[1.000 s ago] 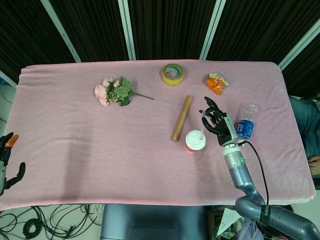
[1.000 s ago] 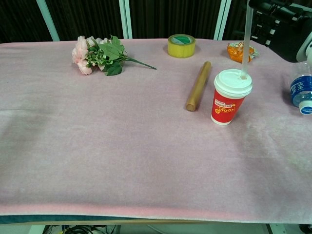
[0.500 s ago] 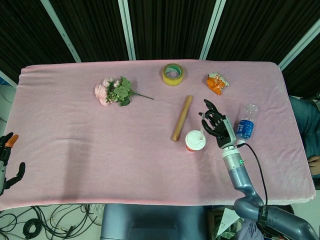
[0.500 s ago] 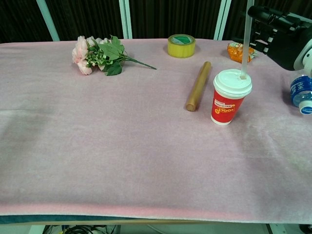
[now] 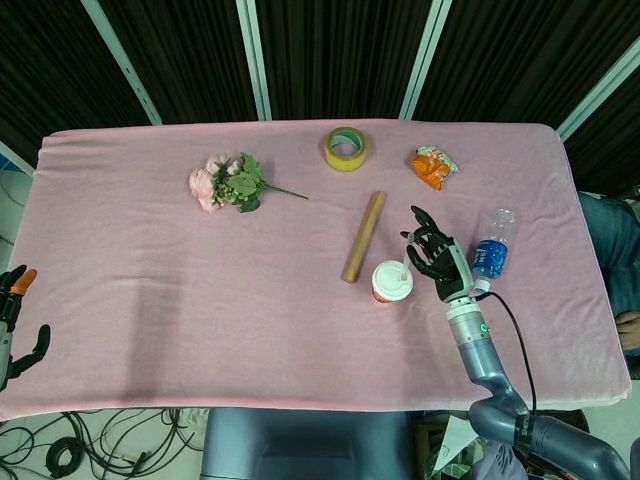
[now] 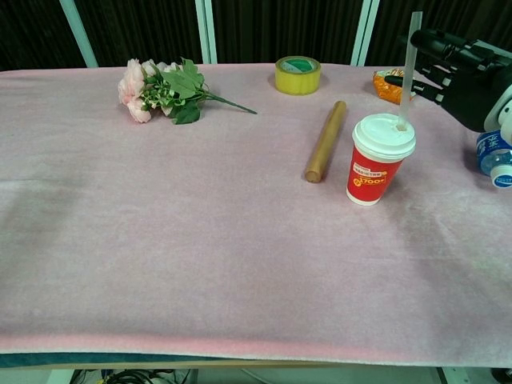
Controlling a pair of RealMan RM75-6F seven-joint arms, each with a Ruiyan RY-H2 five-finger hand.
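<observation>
Red paper cup (image 6: 374,166) with white lid and a tall translucent straw (image 6: 409,64), standing upright right of centre on the pink-covered table (image 5: 150,300). Straw rising almost vertical from the lid, tilted slightly rightward at its top in the chest view. Right hand (image 6: 468,74) just right of the cup, raised to the height of the straw's upper part, dark fingers (image 6: 436,42) apart and stretched leftward toward the straw. Fingertips very near the straw, nothing visibly held; actual contact too fine to tell. In the head view, right hand (image 5: 438,262) beside the cup (image 5: 391,281), forearm running back toward the table's near edge.

Left hand (image 5: 15,320) far off at the near-left corner, over the table's side edge, fingers loosely spread and holding nothing; well apart from the cup.

Cardboard tube (image 6: 325,141) lying just left of the cup, long axis running away from the robot, close but not touching. Plastic water bottle (image 5: 492,245) on its side just right of the right hand. Beyond these, roll of yellow tape (image 5: 346,148) and an orange snack packet (image 5: 435,166) near the far edge. Bunch of pink flowers (image 5: 228,182) far left of the cup. Wide bare cloth in front of the cup and leftward; tighter room on its right, between hand and bottle.
</observation>
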